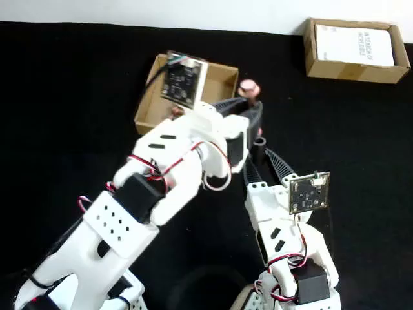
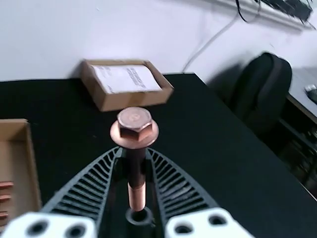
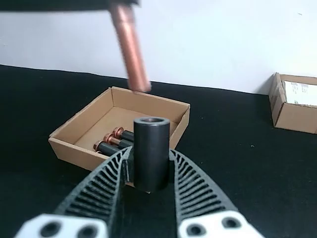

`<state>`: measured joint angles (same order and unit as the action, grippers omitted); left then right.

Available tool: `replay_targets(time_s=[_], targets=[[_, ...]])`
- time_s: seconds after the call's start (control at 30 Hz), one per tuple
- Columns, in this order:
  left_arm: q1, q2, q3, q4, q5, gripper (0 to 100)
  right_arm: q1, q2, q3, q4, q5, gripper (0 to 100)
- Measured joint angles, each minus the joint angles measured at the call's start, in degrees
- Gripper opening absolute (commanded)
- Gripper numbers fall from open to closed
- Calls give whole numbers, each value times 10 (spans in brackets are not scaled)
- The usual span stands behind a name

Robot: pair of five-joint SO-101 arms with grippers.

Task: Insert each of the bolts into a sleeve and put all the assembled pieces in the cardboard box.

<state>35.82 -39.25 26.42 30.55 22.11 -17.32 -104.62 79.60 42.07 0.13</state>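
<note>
My left gripper (image 2: 133, 154) is shut on a copper bolt (image 2: 134, 130), gripping the shank with the hex flange head beyond the fingertips. In the high view the bolt head (image 1: 248, 87) sits by the cardboard box's (image 1: 222, 81) right edge. My right gripper (image 3: 150, 154) is shut on a black sleeve (image 3: 151, 148), held upright with its bore open at the top. The bolt's shank (image 3: 130, 44) hangs tilted above the sleeve, its tip a short way above and to one side of the bore, not touching. The cardboard box (image 3: 84, 126) behind holds assembled pieces (image 3: 113, 140).
A second cardboard box (image 1: 355, 48) with a white sheet inside sits at the back right of the black table (image 1: 77, 97). The two arms stand close together at the table's middle. A dark chair (image 2: 260, 89) stands beyond the table.
</note>
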Motion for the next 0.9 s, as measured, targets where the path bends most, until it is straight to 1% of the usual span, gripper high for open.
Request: replay_targets(time_s=[0.13, 0.23, 0.53, 0.73, 0.9], targets=[[4, 13, -2, 30, -1, 10, 0, 0, 1, 0, 1, 8], [3, 16, -2, 33, 0, 10, 0, 0, 1, 0, 1, 8], [2, 43, -11, 33, 1, 10, 1, 0, 1, 1, 1, 8], [2, 53, -11, 4, 0, 10, 1, 0, 1, 1, 34, 8], [3, 53, -11, 3, 1, 10, 0, 0, 1, 1, 42, 8]])
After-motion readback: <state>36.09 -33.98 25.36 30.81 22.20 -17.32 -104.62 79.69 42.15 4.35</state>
